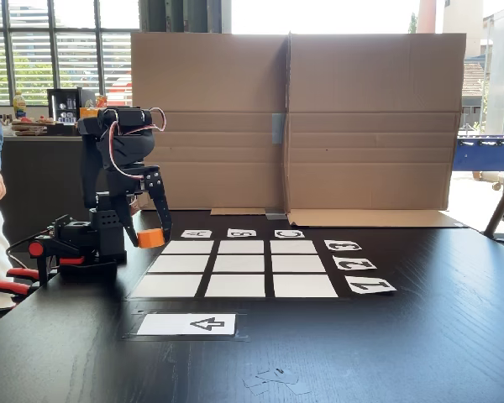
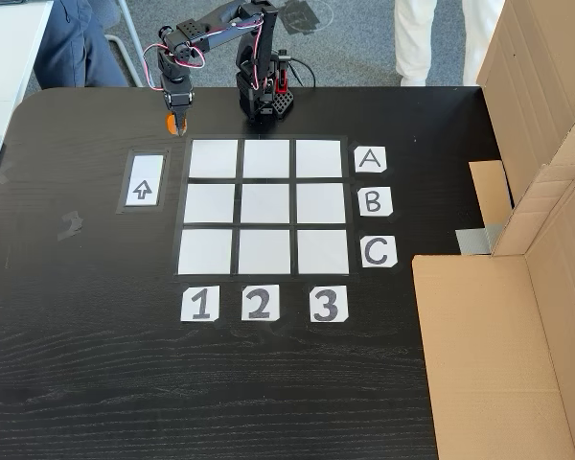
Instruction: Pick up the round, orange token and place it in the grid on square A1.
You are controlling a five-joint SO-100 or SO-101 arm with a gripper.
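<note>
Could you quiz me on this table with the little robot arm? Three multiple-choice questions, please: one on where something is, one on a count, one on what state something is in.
1. Where is the round, orange token?
A. Lying on the middle square
B. Between the fingers of the gripper, beside the grid
C. On the arrow card

2. How many white squares make up the grid?
A. Six
B. Nine
C. Twelve

3. What is the state of square A1?
A. Bare, with nothing on it
B. Holding the token
C. Covered by cardboard

Answers: 1 B, the token sits between the gripper's fingers, off the grid's corner in both fixed views. 2 B, three rows of three squares. 3 A, the corner cell where the A row meets the 1 column is plain white.
</note>
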